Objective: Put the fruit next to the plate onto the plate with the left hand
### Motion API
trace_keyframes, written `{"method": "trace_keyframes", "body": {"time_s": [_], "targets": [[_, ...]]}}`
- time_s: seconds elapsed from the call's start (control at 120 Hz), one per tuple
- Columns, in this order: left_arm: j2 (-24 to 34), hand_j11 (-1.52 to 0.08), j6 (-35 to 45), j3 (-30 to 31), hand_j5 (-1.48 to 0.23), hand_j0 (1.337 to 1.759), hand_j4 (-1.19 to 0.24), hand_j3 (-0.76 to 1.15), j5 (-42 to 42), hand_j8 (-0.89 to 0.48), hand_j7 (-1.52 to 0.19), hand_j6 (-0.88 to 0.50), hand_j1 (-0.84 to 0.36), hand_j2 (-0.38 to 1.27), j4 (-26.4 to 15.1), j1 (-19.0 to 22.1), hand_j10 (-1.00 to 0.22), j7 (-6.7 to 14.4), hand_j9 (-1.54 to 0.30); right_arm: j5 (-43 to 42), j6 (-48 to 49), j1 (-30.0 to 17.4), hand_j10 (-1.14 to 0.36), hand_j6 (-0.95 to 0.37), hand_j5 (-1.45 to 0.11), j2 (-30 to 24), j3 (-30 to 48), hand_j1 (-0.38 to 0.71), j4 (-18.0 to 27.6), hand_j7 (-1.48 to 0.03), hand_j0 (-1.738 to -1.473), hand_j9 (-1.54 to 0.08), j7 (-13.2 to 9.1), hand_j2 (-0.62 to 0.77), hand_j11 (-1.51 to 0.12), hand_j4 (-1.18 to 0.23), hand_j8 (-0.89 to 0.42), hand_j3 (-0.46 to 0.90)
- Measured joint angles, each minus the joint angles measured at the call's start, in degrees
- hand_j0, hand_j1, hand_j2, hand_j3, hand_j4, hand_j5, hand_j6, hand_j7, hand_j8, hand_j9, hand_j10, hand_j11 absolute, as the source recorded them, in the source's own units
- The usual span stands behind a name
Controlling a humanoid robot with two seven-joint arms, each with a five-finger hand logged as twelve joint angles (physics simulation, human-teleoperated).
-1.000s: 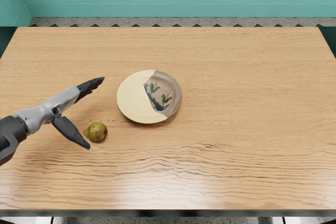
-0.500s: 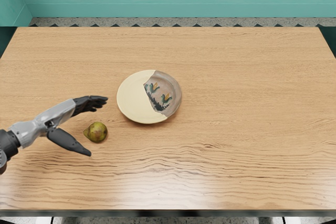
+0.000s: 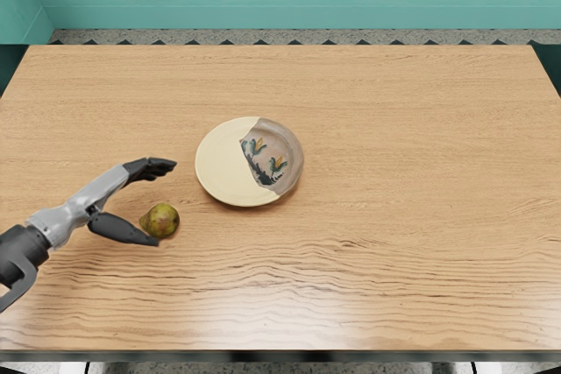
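Green-yellow and small, the fruit lies on the wooden table at about eight o'clock from the plate, near it but apart, so we count nothing of the transfer as done. Our left hand holds nothing: its fingers are spread wide from the thumb, fingers at the fruit's twelve o'clock, thumb tip at its six o'clock and perhaps touching it. Left, in our judgement: closing on the fruit, lifting it, setting it on the plate
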Motion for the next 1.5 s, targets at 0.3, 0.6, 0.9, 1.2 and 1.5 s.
{"method": "trace_keyframes", "body": {"time_s": [0.3,0.6,0.9,1.2,1.5], "targets": [[-0.3,-0.46,0.5,2.7,-0.46,1.658,-0.35,0.00,0.9,-0.36,-0.46,-0.36,-0.07,0.08,0.4,-1.3,-0.35,1.1,-0.46,0.0,0.0,0.0,-0.03,-0.03,-0.04,0.0,0.0,-0.31,0.0,-0.04,-1.658,-0.04,0.0,-0.01,-0.04,-0.03,-0.03,0.00],[-0.4,-0.56,0.1,3.4,-0.56,1.658,-0.43,0.00,1.0,-0.43,-0.56,-0.43,-0.16,0.09,0.6,-1.9,-0.43,2.3,-0.56,0.0,0.0,0.0,-0.03,-0.03,-0.04,0.0,-0.1,-0.31,0.0,-0.04,-1.658,-0.04,0.0,-0.01,-0.04,-0.03,-0.03,0.00],[-0.8,-0.61,1.0,3.5,-0.61,1.658,-0.47,0.00,3.1,-0.47,-0.61,-0.47,-0.21,0.10,1.2,-1.9,-0.47,3.1,-0.61,0.0,0.0,0.0,-0.03,-0.03,-0.04,0.0,-0.1,-0.31,0.0,-0.04,-1.658,-0.04,0.0,-0.01,-0.04,-0.03,-0.03,0.00],[-0.9,-0.64,0.9,3.5,-0.64,1.658,-0.49,0.00,4.1,-0.49,-0.64,-0.49,-0.23,0.12,1.2,-2.0,-0.49,4.4,-0.64,0.0,0.0,0.0,-0.03,-0.03,-0.04,0.0,-0.1,-0.31,0.0,-0.04,-1.658,-0.04,0.0,-0.01,-0.04,-0.03,-0.03,0.00],[-0.9,-0.67,0.2,3.5,-0.67,1.657,-0.53,0.00,4.6,-0.51,-0.67,-0.51,-0.25,0.16,0.5,-2.4,-0.52,5.4,-0.68,0.0,0.0,0.0,-0.03,-0.03,-0.04,0.0,-0.1,-0.31,0.0,-0.04,-1.658,-0.04,0.1,-0.01,-0.04,-0.03,-0.03,0.00]]}}
